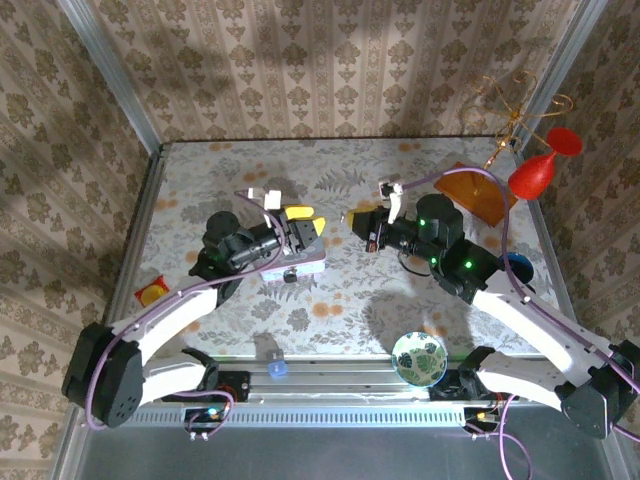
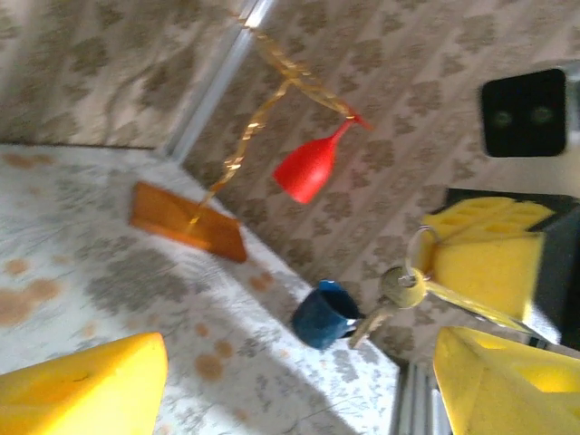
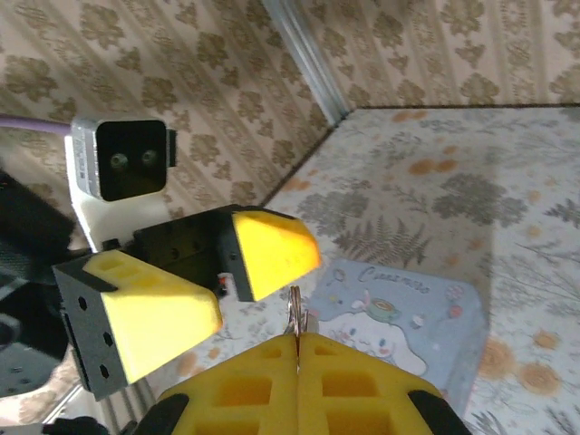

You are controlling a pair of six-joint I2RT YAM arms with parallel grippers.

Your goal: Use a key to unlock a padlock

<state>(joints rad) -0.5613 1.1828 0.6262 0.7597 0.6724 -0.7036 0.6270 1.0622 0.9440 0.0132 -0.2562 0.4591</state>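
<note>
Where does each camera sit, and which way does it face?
Top external: above, behind the bases, looking down at the table; both arms show, left gripper by the tin box.
Left wrist: on the left arm, facing right; own open fingers frame the right gripper holding the key.
Right wrist: on the right arm, facing left; own shut fingers low, left gripper and tin box ahead.
Shared: each wrist view shows the other gripper.

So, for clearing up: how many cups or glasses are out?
2, not counting the bowl: a blue cup near the table's right edge; a red goblet at the far right corner. Others may be hidden.
</note>
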